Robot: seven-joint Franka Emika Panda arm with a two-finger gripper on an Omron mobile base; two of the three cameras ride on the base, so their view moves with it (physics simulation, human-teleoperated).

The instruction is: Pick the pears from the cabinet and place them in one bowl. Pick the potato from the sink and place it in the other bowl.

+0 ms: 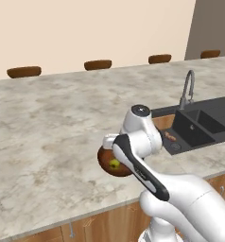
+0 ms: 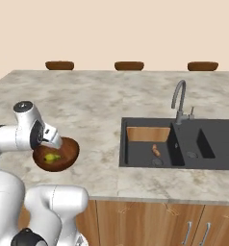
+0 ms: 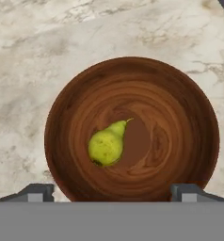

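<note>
I see one yellow-green pear (image 3: pixel 107 145) lying loose near the middle of the brown wooden bowl (image 3: pixel 189 113), which sits on the marble tabletop (image 1: pixel 48 127) near its front edge. My gripper (image 3: pixel 112 192) hangs above the bowl, spread wide, holding nothing. Off to the right, the potato (image 2: pixel 156 150) lies in the black sink (image 2: pixel 135 161), by the tap (image 2: pixel 179 101).

Marble counter (image 1: pixel 48 123); four brown stools (image 2: pixel 129 66) behind; beige wall (image 1: pixel 86 28).

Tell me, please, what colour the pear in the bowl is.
Bright yellow-green pear, clearest in the hand view.
</note>
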